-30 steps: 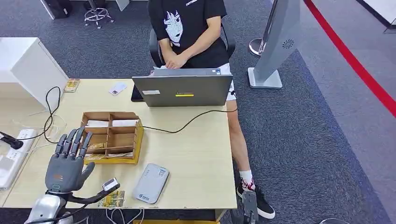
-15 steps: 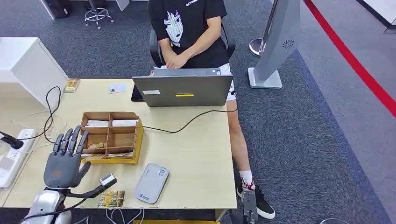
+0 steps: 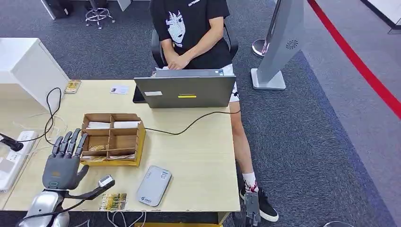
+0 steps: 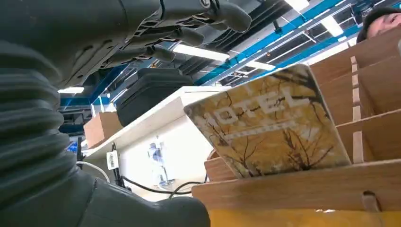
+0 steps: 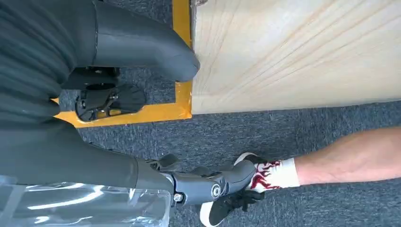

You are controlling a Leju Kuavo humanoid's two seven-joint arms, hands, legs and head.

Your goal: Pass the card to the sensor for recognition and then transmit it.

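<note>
At the box's (image 3: 112, 138) near left corner, the left hand (image 3: 63, 162), fingers spread and empty, should pinch the leaning card (image 4: 269, 127) by its edges.

Grey carpet (image 3: 302, 142) with red stripe (image 3: 359, 61), white cabinet (image 3: 28, 66)

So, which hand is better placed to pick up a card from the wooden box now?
The left hand. It hovers open right beside the wooden box, and a hotel card stands close before it. The right hand hangs below the table edge, above the floor.
</note>
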